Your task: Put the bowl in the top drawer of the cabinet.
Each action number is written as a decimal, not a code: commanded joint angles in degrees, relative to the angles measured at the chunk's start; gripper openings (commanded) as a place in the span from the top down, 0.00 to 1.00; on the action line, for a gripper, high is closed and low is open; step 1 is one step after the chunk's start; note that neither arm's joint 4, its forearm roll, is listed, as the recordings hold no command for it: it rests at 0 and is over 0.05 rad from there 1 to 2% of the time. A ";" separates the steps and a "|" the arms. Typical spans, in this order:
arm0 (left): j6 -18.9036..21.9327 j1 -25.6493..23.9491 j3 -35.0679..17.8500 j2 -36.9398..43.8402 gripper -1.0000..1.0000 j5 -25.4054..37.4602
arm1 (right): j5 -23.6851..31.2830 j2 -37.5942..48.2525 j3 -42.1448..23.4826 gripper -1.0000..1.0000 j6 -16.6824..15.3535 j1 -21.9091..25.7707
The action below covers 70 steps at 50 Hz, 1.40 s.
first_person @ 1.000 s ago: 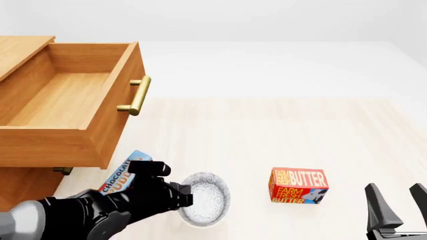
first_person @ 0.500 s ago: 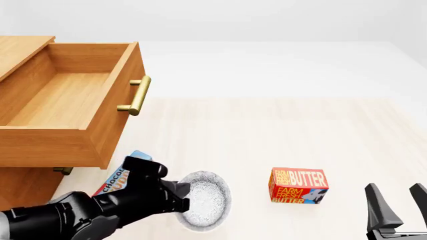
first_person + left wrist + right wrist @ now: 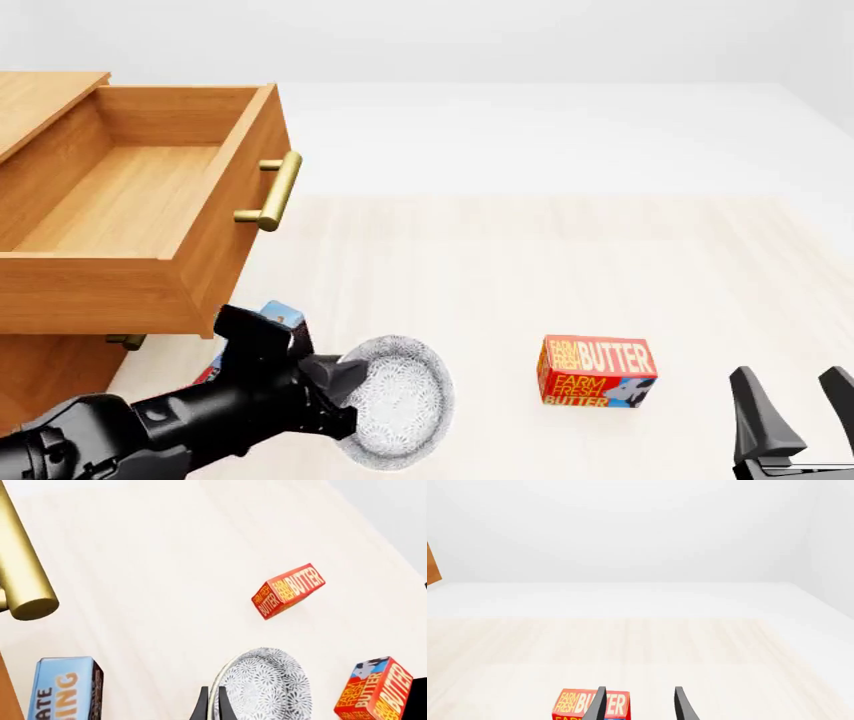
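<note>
- Now your left gripper [image 3: 350, 398] pinches the bowl [image 3: 394, 400] by its rim, tilted, below the open top drawer [image 3: 120, 215].
- Butter box [image 3: 597, 371] sits right; chocolate box [image 3: 63, 688] beside.
- Right gripper [image 3: 797, 405] spread, empty.

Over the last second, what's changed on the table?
The left gripper, shut on the bowl rim, has pulled it slightly toward the cabinet and tipped it up on edge. The top drawer stays open, the butter box hasn't moved, the chocolate box has been nudged, and the right gripper stays parked, jaws open.
</note>
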 commanded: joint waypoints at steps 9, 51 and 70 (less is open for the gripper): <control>4.72 0.42 0.38 -11.29 1.00 5.80 | 0.00 0.01 0.00 0.00 0.00 0.02; 11.23 3.07 -12.20 -28.42 1.00 21.69 | 0.00 0.00 0.00 0.00 0.00 0.01; 14.68 7.35 -21.77 -30.82 1.00 27.12 | 0.00 0.01 0.00 0.00 0.02 -0.01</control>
